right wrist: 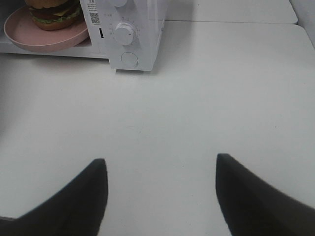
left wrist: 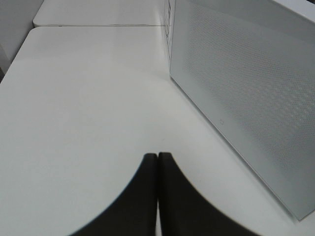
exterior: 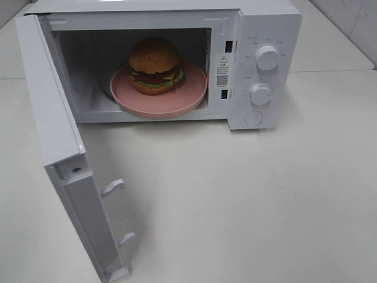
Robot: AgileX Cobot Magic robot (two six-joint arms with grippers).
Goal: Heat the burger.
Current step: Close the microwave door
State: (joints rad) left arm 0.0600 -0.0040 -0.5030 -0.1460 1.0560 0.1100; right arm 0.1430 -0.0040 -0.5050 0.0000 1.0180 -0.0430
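Observation:
The burger [exterior: 154, 65], with a golden-brown bun, lettuce, tomato and cheese, sits on a pink plate [exterior: 177, 100] inside the open white microwave [exterior: 265, 23]. The plate's front edge sticks slightly past the cavity's opening. The burger [right wrist: 51, 12] and plate [right wrist: 44, 39] also show in the right wrist view. The microwave door [exterior: 53, 100] is swung wide open to the left. My left gripper [left wrist: 157, 162] is shut and empty, beside the outside of the door [left wrist: 246, 88]. My right gripper [right wrist: 160, 169] is open and empty over the table, in front of the control panel [right wrist: 125, 34]. Neither arm shows in the exterior view.
The microwave stands on a white table [exterior: 247, 200]. Its panel carries two round knobs [exterior: 267, 58] and a round door-release button [exterior: 254, 117]. The open door reaches out over the table. A seam between two tabletops runs behind the microwave [left wrist: 98, 25].

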